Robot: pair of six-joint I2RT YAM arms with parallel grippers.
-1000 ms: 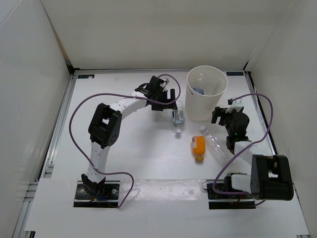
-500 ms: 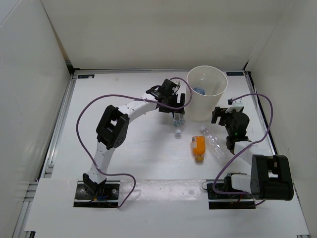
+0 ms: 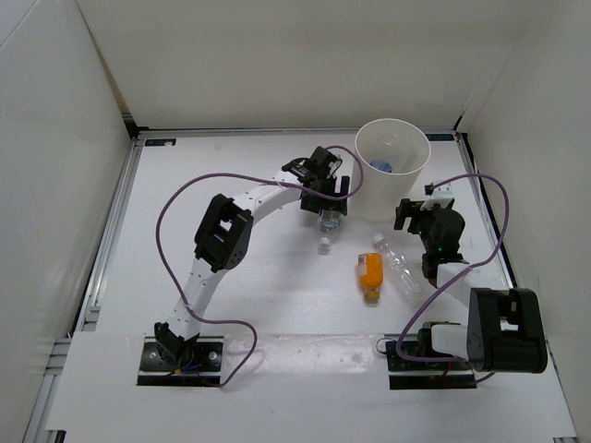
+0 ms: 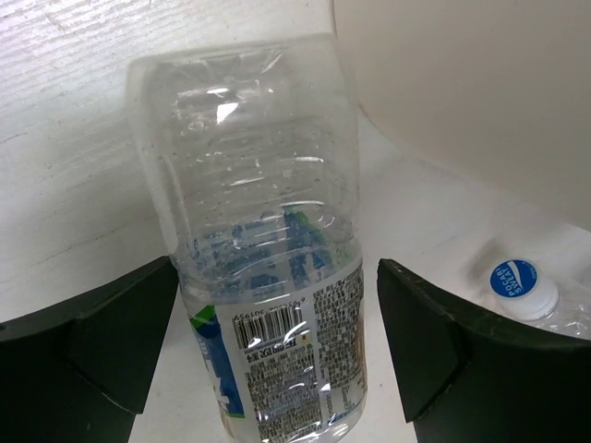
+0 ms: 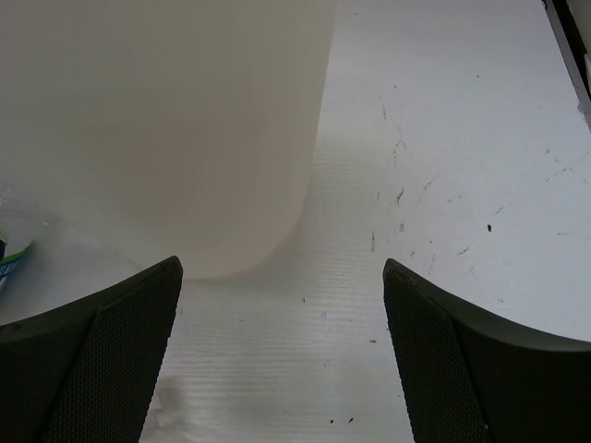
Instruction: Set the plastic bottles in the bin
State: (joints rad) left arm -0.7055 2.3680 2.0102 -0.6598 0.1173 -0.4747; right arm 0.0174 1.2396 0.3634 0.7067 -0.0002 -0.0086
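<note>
**Left arm poised over a bottle beside the bin**

The left gripper stood wide open astride the blue-labelled bottle, with a finger close on either side but gripping nothing. I took this for the grasping step. The next move called for closing on the body, lifting, and swinging over the bin just beside it. The bottle lay on the table, its long axis in line with the gripper's reach and its base pointing away from the wrist. The right gripper hung open and empty.
</note>
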